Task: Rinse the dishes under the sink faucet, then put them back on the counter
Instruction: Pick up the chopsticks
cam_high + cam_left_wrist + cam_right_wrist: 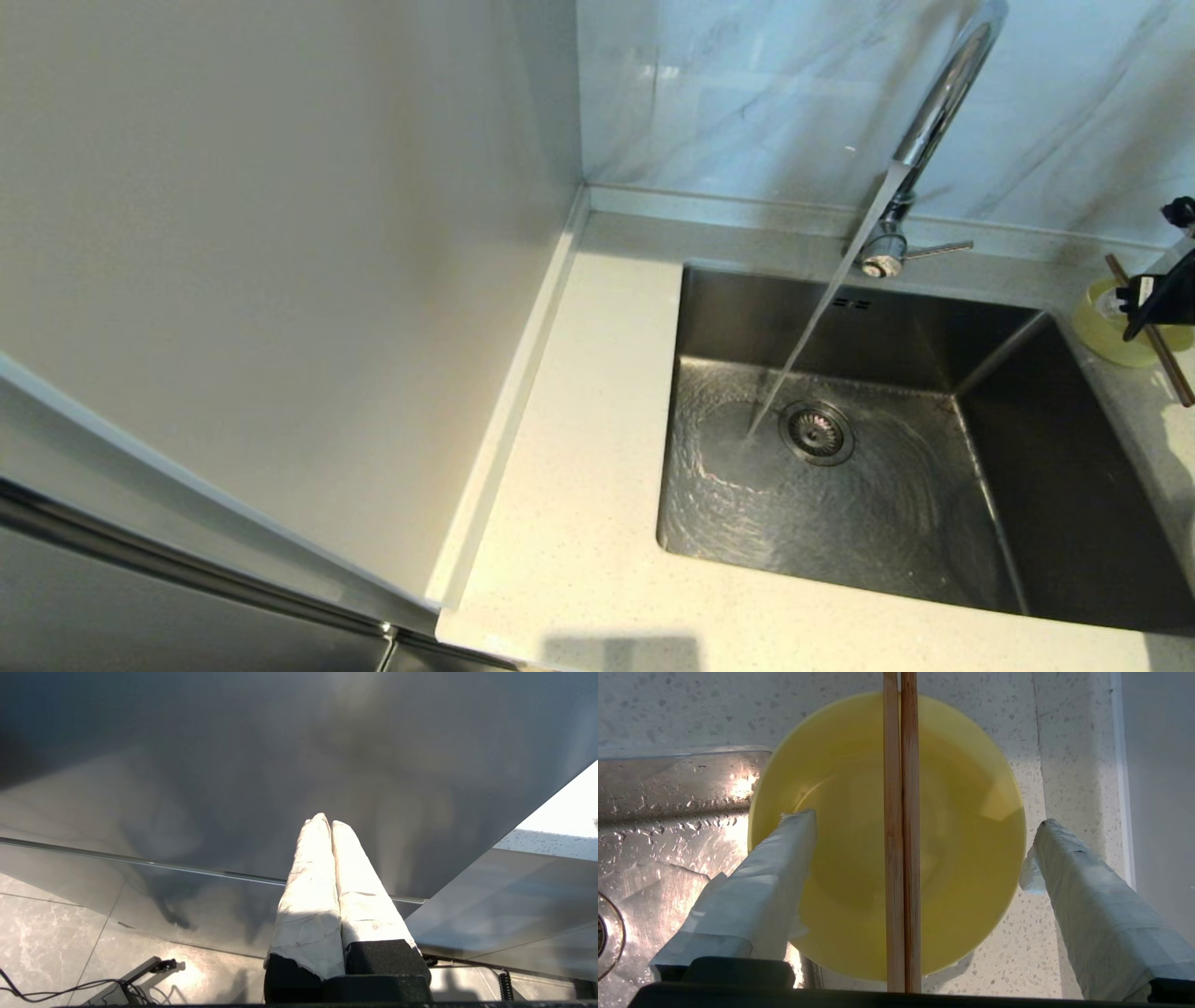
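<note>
Water runs in a thin slanted stream from the curved chrome faucet [938,112] into the square brushed-steel sink [896,523], rippling around the round strainer. The surface [579,485] is off-white speckled stone.

At the right edge of the head view, the pale-yellow round bowl [1111,341] sits on the surface just beside the sink rim, with brown wooden chopsticks [1167,359] lying across it, and the right tool [1162,299] shows only as a dark shape over it.

The right wrist view shows more: two chopsticks [902,835] side by side across the smooth bowl [962,858], and the right tool [920,830] spread wide, its cloth-wrapped fingers [784,858] straddling the bowl and gripping nothing.

Only the left wrist view shows the left tool [327,826], its wrapped fingers pressed together, low before a grey cabinet front.
</note>
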### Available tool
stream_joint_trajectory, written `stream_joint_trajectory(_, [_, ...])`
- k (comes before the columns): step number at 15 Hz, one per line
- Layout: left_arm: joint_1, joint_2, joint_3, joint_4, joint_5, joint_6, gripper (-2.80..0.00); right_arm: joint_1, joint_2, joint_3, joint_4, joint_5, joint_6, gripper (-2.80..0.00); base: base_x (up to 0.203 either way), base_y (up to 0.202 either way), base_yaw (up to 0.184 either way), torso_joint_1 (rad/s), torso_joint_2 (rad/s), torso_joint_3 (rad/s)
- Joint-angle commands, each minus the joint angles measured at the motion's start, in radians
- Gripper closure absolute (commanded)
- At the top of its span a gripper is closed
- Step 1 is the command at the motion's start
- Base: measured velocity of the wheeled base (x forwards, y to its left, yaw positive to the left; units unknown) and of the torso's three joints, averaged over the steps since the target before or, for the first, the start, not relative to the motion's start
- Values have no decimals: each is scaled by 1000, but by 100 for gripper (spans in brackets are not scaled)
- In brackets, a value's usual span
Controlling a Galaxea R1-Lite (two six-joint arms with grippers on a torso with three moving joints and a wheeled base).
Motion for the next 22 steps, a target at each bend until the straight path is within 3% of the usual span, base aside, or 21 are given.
stream_joint_trajectory(1, [0, 0, 1, 0, 0, -1, 0, -1, 8, 0, 2, 0, -1, -280, 0, 0, 0, 0, 0, 0])
stream_joint_trajectory(6, [-1, 0, 0, 0, 0, -1, 0, -3, 16, 0, 2, -2, -1, -280, 0, 0, 0, 0, 0, 0])
stream_joint_trajectory(7, [0, 0, 2, 0, 0, -1, 0, -3, 14, 0, 3, -2, -1, 0, 0, 0, 0, 0, 0, 0])
stream_joint_trajectory(22, [0, 0, 0, 0, 0, -1, 0, -2, -38, 2, -1, 0, -1, 0, 0, 0, 0, 0, 0, 0])
